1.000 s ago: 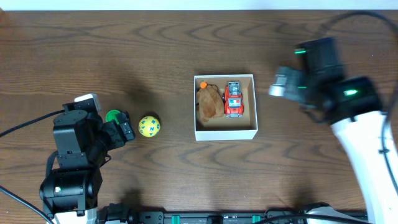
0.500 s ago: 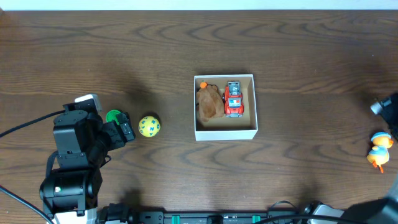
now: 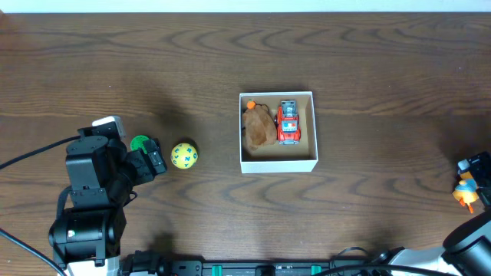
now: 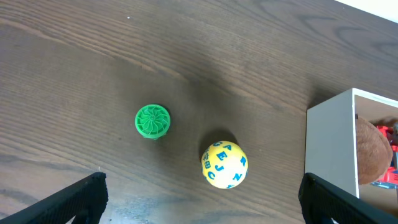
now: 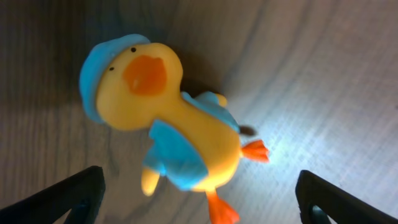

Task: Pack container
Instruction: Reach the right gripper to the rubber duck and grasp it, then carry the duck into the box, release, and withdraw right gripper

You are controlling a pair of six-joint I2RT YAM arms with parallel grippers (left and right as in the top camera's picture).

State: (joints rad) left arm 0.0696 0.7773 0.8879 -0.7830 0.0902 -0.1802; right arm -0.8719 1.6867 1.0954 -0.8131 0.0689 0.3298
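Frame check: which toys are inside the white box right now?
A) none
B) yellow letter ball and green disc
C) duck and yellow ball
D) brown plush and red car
D: the brown plush and red car lie side by side inside the container, while the yellow ball, green disc and duck sit on the table outside it.

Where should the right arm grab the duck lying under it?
Grip the duck across its yellow middle, coming straight down from above. It lies flat on the table, with both sides of its body clear; the orange feet look too thin.
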